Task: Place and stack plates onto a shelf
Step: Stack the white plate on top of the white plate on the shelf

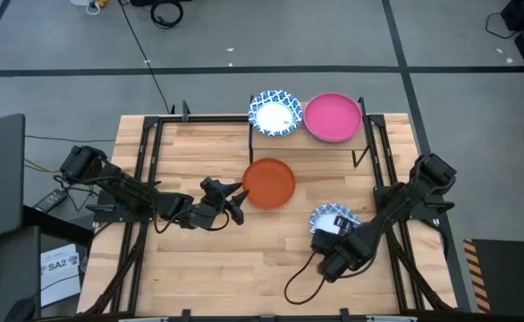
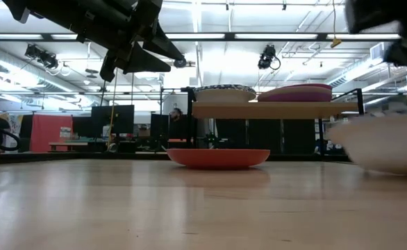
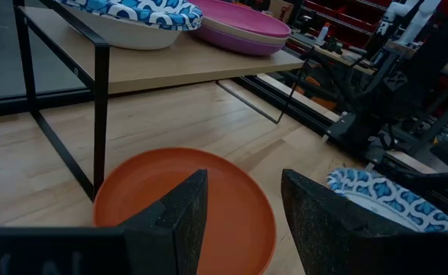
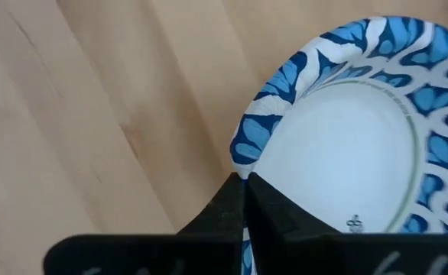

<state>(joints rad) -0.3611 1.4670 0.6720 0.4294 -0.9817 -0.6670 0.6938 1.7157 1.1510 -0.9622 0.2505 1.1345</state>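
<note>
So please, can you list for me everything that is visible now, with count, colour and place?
Shelf: one, light wood with black metal legs, at the far edge of the table.
Blue-patterned plates on the shelf: at least one, white with blue rim, left half of the shelf.
Pink plates: at least one, right half of the shelf; a purple edge shows below it in the low view.
Orange plate: one, on the table in front of the shelf.
Blue-patterned plate on the table: one, right of the orange plate.
Table: one, light plank wood.
Left gripper: black, jaws open, beside the orange plate.
Right gripper: black, jaws shut on the rim of the blue-patterned plate on the table.
</note>
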